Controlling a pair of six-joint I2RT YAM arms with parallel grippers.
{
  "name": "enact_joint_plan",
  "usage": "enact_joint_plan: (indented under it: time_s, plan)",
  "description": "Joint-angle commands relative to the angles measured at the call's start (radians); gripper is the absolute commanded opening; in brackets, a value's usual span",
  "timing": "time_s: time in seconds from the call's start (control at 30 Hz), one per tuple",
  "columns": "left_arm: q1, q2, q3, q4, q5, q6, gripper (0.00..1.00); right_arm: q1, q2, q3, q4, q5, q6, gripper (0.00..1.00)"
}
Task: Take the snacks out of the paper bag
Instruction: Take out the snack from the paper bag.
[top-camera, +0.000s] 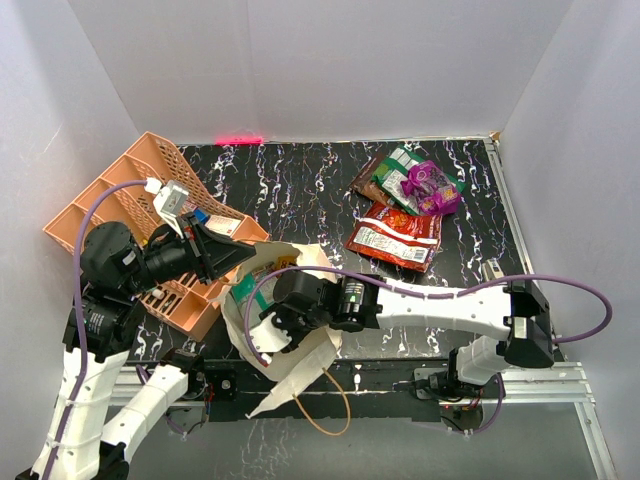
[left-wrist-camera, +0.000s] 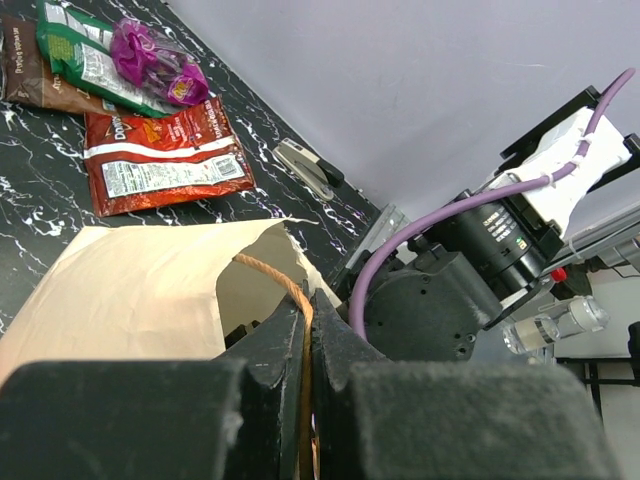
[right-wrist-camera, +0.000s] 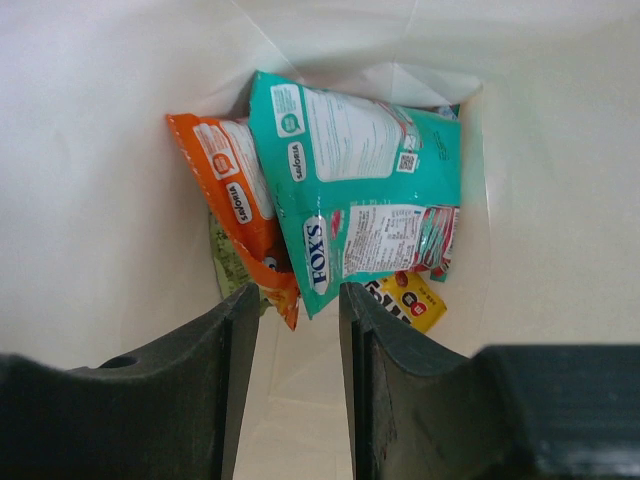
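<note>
Bright even light, soft shadows

L gripper (left-wrist-camera: 308, 335) clamped; R gripper (right-wrist-camera: 298, 325) seems ajar.

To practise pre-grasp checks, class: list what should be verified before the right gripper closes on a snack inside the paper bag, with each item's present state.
1. The left gripper shut on the handle: ok.
2. The paper bag mouth open: ok.
3. The right gripper inside it, jaws apart: ok.
4. The teal packet between the jaws: not ok, it lies just ahead.
5. The orange packet clear of the grasp: cannot tell, it overlaps the teal one.
</note>
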Motion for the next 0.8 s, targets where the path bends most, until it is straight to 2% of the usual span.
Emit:
enact_joint_plan:
  time_s: [0.0,0.13,0.23,0.37,0.47,0.53,0.63,0.77]
  plan:
    - [0.000,-0.019,-0.001,0.064,0.038,-0.023,0.00,0.008,0.010,0.056,0.022,0.060,-0.001,0.39]
    - [0.001,-0.016,0.006,0.042,0.003,-0.017,0.00,0.028,-0.004,0.068,0.014,0.055,0.027,0.37]
    - [0.002,-0.010,0.009,0.017,-0.029,-0.003,0.00,0.077,-0.034,0.069,0.021,0.009,0.043,0.40]
    - [0.001,-0.010,-0.006,0.012,-0.030,0.008,0.00,0.089,-0.083,-0.005,0.168,-0.099,0.101,0.44]
    - [0.000,-0.014,-0.001,0.005,-0.030,0.014,0.00,0.080,-0.117,-0.092,0.278,0.025,0.108,0.44]
    - [0.001,-0.017,0.005,-0.003,-0.026,0.014,0.00,0.057,-0.118,-0.095,0.260,0.082,0.093,0.38]
    - [0.000,-0.020,0.008,-0.011,-0.013,0.016,0.00,-0.003,-0.129,-0.097,0.233,0.015,0.052,0.36]
    - [0.001,-0.027,0.001,0.004,0.007,0.004,0.00,-0.015,-0.078,-0.057,0.172,-0.024,-0.008,0.34]
